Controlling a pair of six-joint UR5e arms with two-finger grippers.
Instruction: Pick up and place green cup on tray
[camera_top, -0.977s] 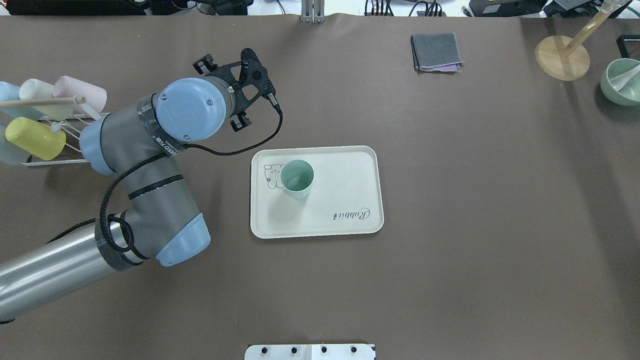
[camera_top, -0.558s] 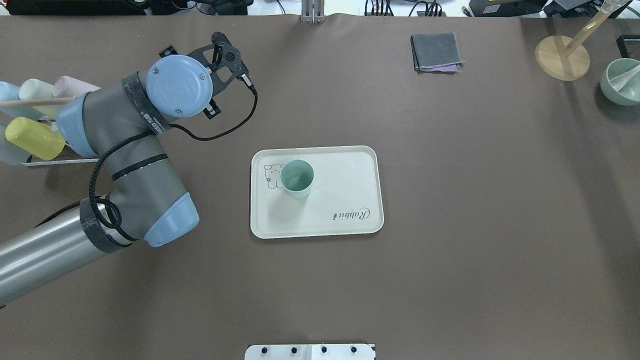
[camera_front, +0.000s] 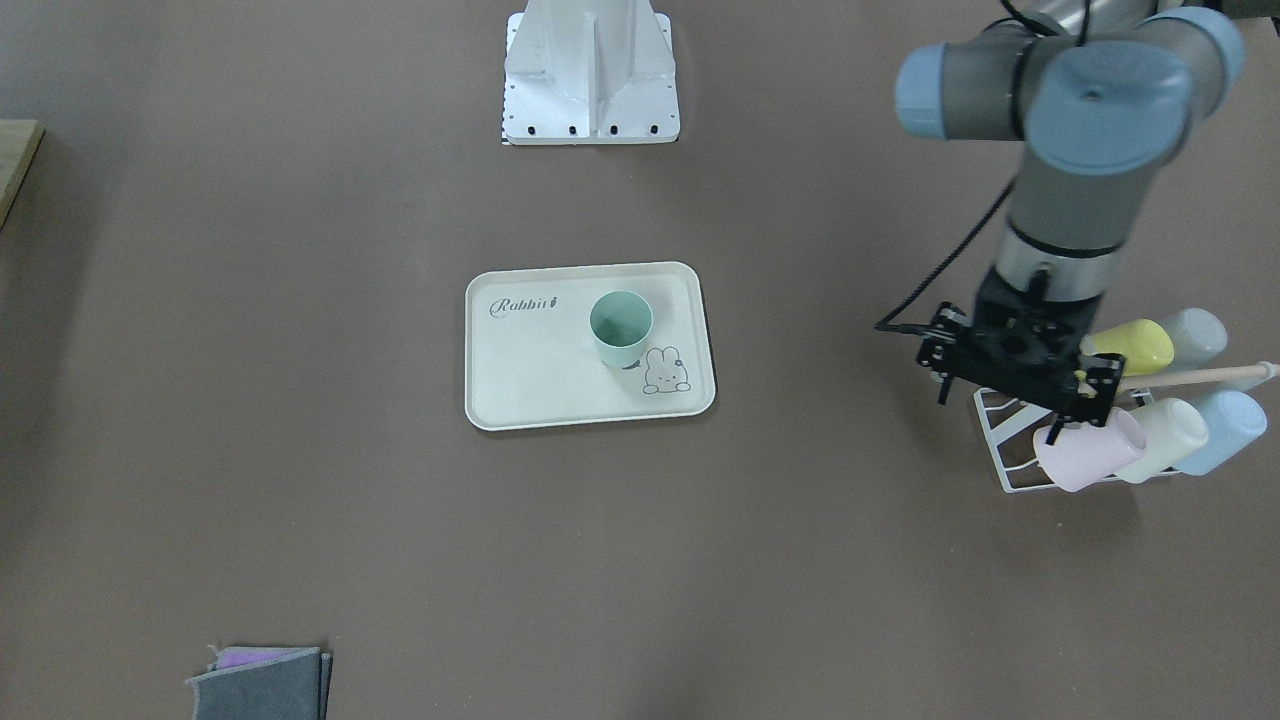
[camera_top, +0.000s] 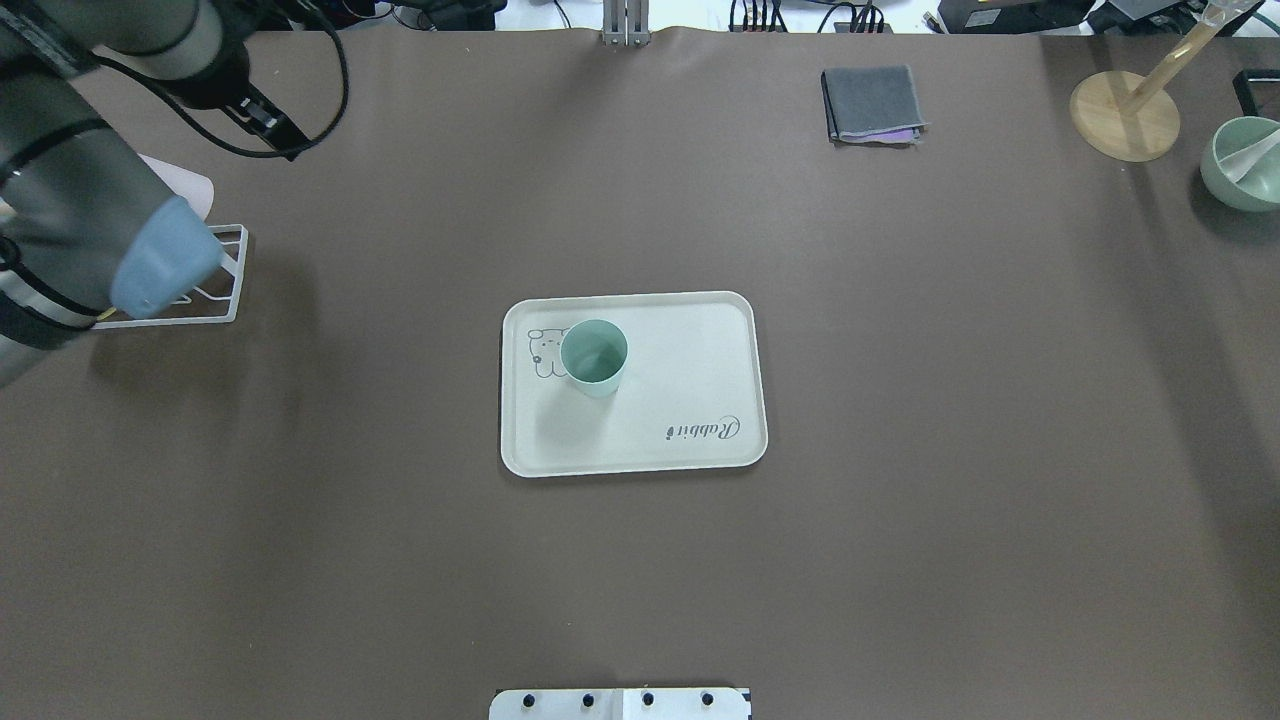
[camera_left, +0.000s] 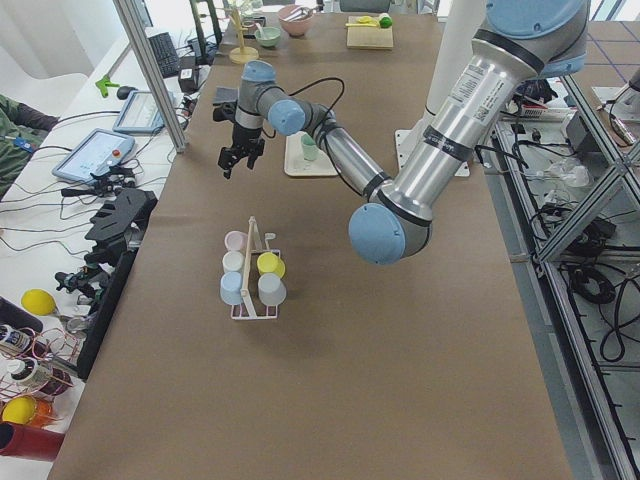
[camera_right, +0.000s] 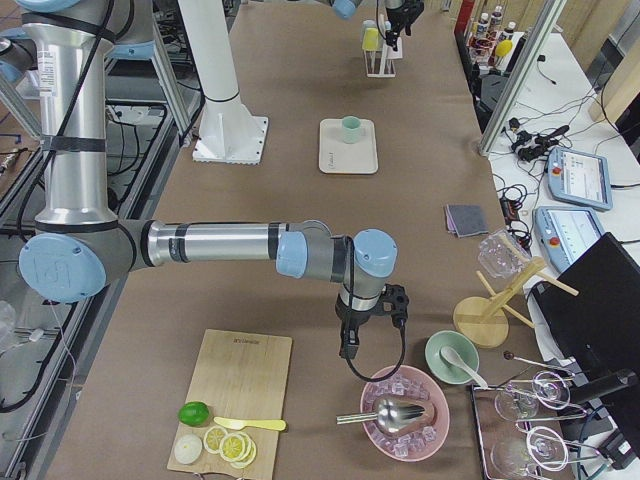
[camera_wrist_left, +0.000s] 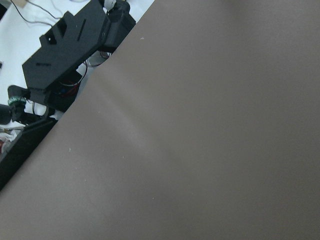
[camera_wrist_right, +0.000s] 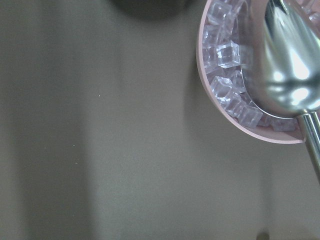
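Observation:
The green cup (camera_top: 594, 357) stands upright and free on the cream tray (camera_top: 690, 380), by the bunny drawing; it also shows in the front view (camera_front: 621, 328) on the tray (camera_front: 540, 370). My left gripper (camera_front: 1000, 410) is open and empty, hanging high above the near end of the cup rack (camera_front: 1010, 450), far from the tray. In the overhead view it shows at the top left, with its arm (camera_top: 70, 190) and cable. My right gripper (camera_right: 372, 345) shows only in the right side view, by a pink bowl of ice (camera_right: 405, 415); it is open and empty.
The rack holds pink (camera_front: 1085, 455), cream (camera_front: 1165, 440), blue (camera_front: 1225, 430) and yellow (camera_front: 1130, 348) cups. A folded grey cloth (camera_top: 872, 103), a wooden stand (camera_top: 1125, 115) and a green bowl (camera_top: 1245, 165) sit at the far right. A cutting board (camera_right: 235, 400) lies near the right arm.
My left arm has swung away from the tray to the table's left end, over the cup rack, its gripper still open. The green cup has stayed put on the tray.

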